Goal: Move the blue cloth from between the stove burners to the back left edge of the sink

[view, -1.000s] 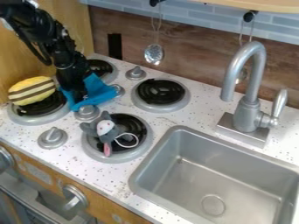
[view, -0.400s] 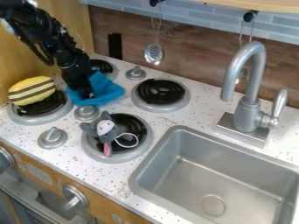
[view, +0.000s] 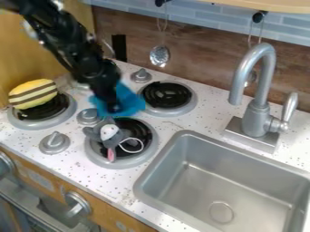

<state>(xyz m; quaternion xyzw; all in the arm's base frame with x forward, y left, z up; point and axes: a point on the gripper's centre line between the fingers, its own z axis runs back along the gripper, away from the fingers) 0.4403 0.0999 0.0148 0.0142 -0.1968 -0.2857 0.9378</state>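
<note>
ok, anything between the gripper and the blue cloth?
Nothing visible: the gripper is right at the blue cloth. The gray mouse toy sits just nearer the camera, not between them.

The bright blue, soft-looking cloth [view: 131, 100], rumpled into an uneven, roughly rounded heap, lies directly at the tip of the black robot gripper [view: 113, 108]. Most of it spreads to the view's right of the tip, a smaller part to the left.
</note>
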